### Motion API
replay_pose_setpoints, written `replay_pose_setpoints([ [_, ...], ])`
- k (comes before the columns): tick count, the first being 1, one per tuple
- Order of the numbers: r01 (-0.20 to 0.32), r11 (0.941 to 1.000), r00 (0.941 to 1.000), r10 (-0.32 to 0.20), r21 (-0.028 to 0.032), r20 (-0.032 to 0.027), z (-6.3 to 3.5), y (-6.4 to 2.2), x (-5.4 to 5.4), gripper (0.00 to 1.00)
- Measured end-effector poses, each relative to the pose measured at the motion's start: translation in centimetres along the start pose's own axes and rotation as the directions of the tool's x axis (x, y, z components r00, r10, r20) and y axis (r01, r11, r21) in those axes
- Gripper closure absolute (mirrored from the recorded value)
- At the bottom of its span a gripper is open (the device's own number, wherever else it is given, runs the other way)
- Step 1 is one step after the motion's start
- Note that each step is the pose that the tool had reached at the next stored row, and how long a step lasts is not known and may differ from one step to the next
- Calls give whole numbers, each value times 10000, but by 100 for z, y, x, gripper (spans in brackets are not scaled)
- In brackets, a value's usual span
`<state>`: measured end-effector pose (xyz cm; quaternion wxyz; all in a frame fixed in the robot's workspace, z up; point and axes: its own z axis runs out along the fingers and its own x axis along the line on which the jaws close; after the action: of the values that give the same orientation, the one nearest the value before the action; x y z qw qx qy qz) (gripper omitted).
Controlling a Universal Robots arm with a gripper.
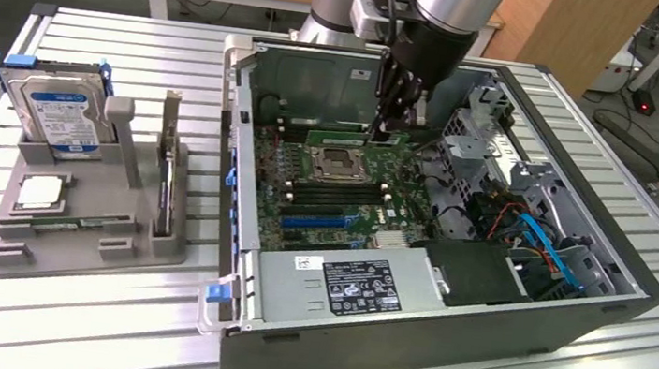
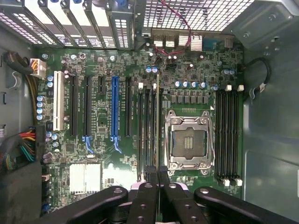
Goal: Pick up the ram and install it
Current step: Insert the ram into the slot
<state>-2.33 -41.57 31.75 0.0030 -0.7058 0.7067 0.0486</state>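
Observation:
The ram (image 2: 158,116) shows edge-on as a thin green stick running out from between my fingertips. My gripper (image 2: 158,173) is shut on its near end. It hangs in line with the black memory slots (image 2: 148,135) beside the silver processor socket (image 2: 187,140). I cannot tell whether it touches a slot. In the exterior view the gripper (image 1: 381,132) reaches down into the open computer case (image 1: 411,345), with the green ram (image 1: 349,136) at its tips, just behind the socket (image 1: 339,160).
A grey holder (image 1: 84,239) at the exterior view's left carries a silver hard drive (image 1: 59,114), a small square processor chip (image 1: 39,191) and another upright stick (image 1: 167,185). Cables and a drive cage (image 1: 485,147) crowd the case's right side. More memory slots (image 2: 227,135) lie past the socket.

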Motion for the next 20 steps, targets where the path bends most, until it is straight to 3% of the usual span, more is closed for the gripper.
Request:
replay_pose_setpoints([
  [9,0,10000,10000,0,-1,-1,66,-4,5,89],
  [20,1,10000,10000,-1,-1,-1,69,-5,18,89],
])
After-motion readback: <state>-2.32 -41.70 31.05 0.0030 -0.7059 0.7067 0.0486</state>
